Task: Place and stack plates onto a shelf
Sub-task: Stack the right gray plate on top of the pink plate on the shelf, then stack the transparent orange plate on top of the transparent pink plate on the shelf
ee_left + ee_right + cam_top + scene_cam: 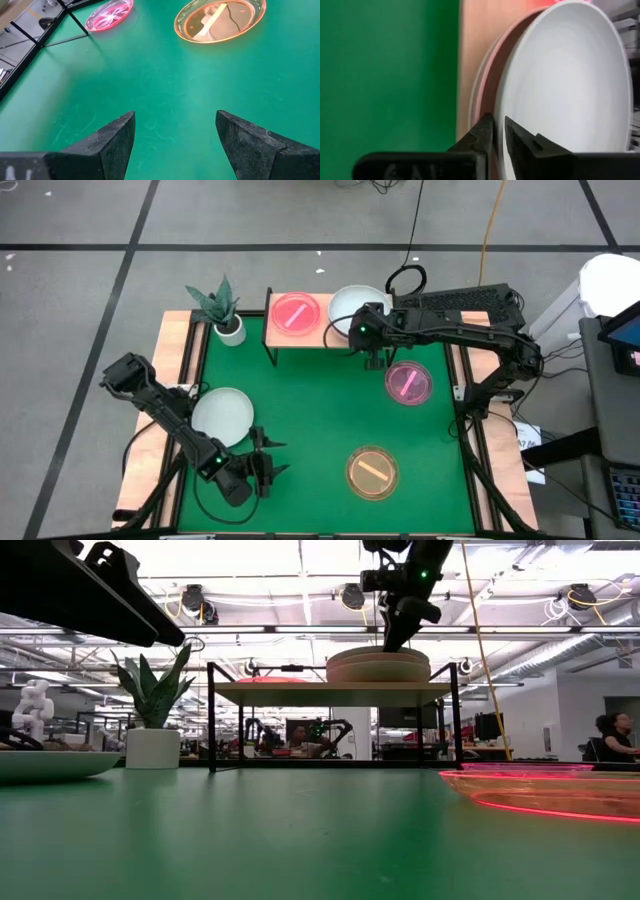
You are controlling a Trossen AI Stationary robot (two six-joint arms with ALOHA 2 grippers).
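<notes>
Two plates (pixel 352 308) seemingly stacked on shelf (pixel 322 333).

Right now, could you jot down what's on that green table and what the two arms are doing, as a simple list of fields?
shelf: holds pink striped plate and a stack topped by white plate
right gripper: at the stack's rim, fingers nearly shut around the white plate's edge
left gripper: open, empty, over bare mat
mat: pale plate, magenta plate, amber plate
potted plant: beside the shelf
</notes>
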